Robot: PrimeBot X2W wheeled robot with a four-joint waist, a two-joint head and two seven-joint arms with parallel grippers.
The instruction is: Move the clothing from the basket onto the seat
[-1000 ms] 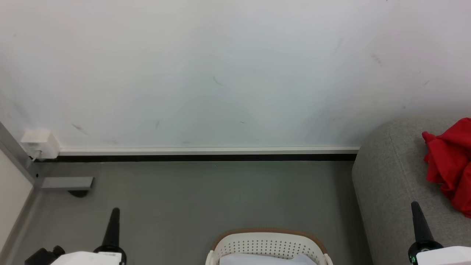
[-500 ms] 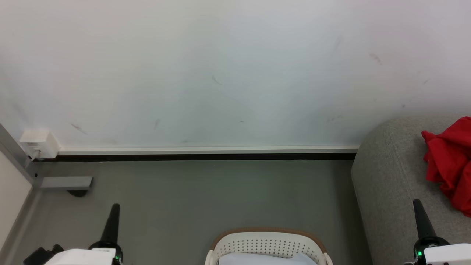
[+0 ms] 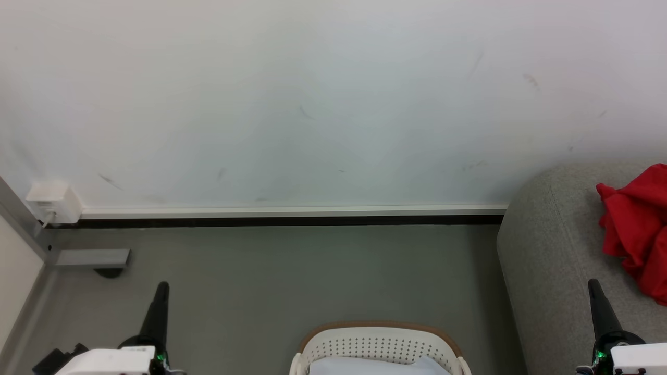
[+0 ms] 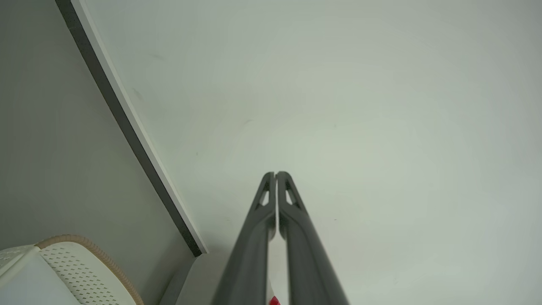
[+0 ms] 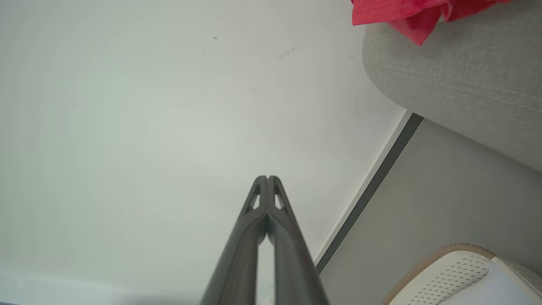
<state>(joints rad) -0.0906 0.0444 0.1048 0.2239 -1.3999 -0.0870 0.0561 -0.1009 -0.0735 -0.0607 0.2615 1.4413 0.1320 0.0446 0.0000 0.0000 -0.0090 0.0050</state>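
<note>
Clothing [image 3: 638,229]: red, crumpled heap lying on the grey seat [image 3: 552,250], beyond and to the right of the right hand [image 3: 594,285], clear of its fingers.
Left hand [image 3: 162,287]: fingers pressed together with nothing between them, pointing toward the white wall [image 3: 312,104]; it is over the grey floor [image 3: 292,271], left of the basket [image 3: 378,341].
The basket: cream, perforated, brown-rimmed, on the floor between the two hands; a pale sheet [image 3: 372,367] lies inside.
The right hand: fingers together, empty; in the head view it stands in front of the seat's left flank.
</note>
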